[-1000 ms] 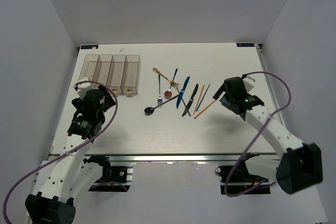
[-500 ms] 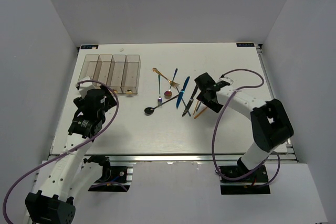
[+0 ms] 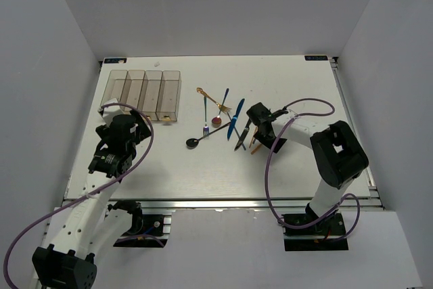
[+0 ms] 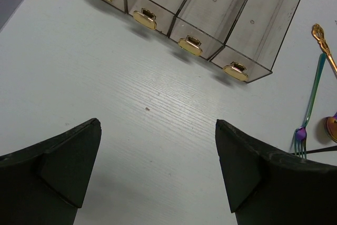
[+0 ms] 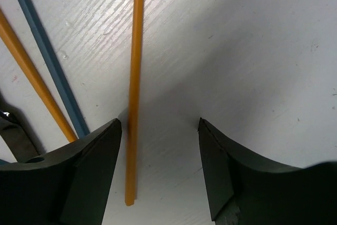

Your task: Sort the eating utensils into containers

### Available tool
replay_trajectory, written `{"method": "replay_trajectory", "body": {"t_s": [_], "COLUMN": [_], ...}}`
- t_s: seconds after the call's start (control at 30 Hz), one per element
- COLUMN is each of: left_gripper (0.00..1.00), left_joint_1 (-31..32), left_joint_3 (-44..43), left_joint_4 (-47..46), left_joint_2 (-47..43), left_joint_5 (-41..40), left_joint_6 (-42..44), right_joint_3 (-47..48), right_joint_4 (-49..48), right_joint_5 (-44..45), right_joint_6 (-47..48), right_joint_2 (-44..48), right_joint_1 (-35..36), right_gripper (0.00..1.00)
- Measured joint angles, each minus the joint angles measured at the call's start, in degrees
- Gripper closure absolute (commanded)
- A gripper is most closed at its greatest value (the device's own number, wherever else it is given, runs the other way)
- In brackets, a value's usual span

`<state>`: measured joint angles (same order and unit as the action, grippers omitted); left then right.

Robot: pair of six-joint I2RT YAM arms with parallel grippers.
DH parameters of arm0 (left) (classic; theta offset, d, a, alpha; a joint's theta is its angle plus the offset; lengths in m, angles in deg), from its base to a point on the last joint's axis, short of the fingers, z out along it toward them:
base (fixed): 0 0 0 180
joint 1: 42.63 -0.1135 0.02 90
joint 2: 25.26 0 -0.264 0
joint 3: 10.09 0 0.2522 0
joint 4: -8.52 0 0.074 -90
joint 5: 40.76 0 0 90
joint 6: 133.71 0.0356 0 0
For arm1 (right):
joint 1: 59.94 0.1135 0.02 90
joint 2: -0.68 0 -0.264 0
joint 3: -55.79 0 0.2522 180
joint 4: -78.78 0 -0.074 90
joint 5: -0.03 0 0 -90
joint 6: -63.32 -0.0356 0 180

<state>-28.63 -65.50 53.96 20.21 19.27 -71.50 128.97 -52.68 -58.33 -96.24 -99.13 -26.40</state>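
Between right end effector (image 5: 159, 130) fingers, orange chopstick (image 5: 136, 51)

Bright, even overhead light covers the white wood-grain table (image 3: 203, 167); shadows stay soft. The thin orange chopstick (image 5: 138, 25) looks slightly blurred, perhaps from motion.

Containers (image 3: 143, 94) back left on table (image 3: 304, 164), utensils (image 3: 235, 118) spread to their right

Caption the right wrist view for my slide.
Right gripper, fingers open, straddles one orange chopstick on the table, a blue-grey chopstick and another orange one alongside.
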Motion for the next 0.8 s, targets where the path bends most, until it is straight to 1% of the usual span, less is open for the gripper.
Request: {"method": "replay_trajectory", "body": {"t_s": [0.07,0.13,0.17,0.2,0.23,0.27,0.3,0.47,0.6,0.73,0.8], "left_gripper": [0.02,0.02,0.02,0.02,0.02,0.02,0.02,0.02,0.02,0.02,0.02], "left_joint_1": [0.0,0.0,0.0,0.0,0.0,0.0,0.0,0.1,0.1,0.3,0.3], "left_joint_3": [0.0,0.0,0.0,0.0,0.0,0.0,0.0,0.0,0.0,0.0,0.0], "left_joint_4": [0.0,0.0,0.0,0.0,0.0,0.0,0.0,0.0,0.0,0.0,0.0], "left_joint_2": [0.2,0.2,0.2,0.2,0.3,0.3,0.3,0.4,0.9,1.3,1.6], "left_joint_5": [0.1,0.3,0.3,0.4,0.4,0.5,0.5,0.5,0.5,1.4,3.2], "left_joint_6": [0.1,0.2,0.2,0.2,0.2,0.3,0.3,0.3,0.3,0.4,0.6], "right_joint_3": [-0.3,-0.4,-0.4,-0.4,-0.4,-0.6,-0.9,-4.5,-6.7,-9.2,-11.0], "right_joint_4": [-0.9,-1.7,-2.1,-2.2,-2.2,-2.3,-2.4,-4.9,-7.3,-9.8,-10.2], "right_joint_5": [0.1,0.3,0.4,0.4,0.5,0.7,0.9,1.2,0.6,-0.9,-2.1], "right_joint_6": [0.2,0.4,0.5,0.4,0.2,-0.2,-0.6,-4.8,-4.7,-1.2,3.0], "right_joint_2": [0.1,0.1,0.1,0.1,0.1,0.1,0.2,2.8,4.5,6.9,9.3], "right_joint_1": [0.0,0.0,0.0,0.0,0.0,0.0,0.0,-0.1,-0.5,-0.8,-0.8], "right_gripper": [0.35,0.38,0.47,0.54,0.68,0.89,1.00,1.00,1.00,1.00,1.00]}}
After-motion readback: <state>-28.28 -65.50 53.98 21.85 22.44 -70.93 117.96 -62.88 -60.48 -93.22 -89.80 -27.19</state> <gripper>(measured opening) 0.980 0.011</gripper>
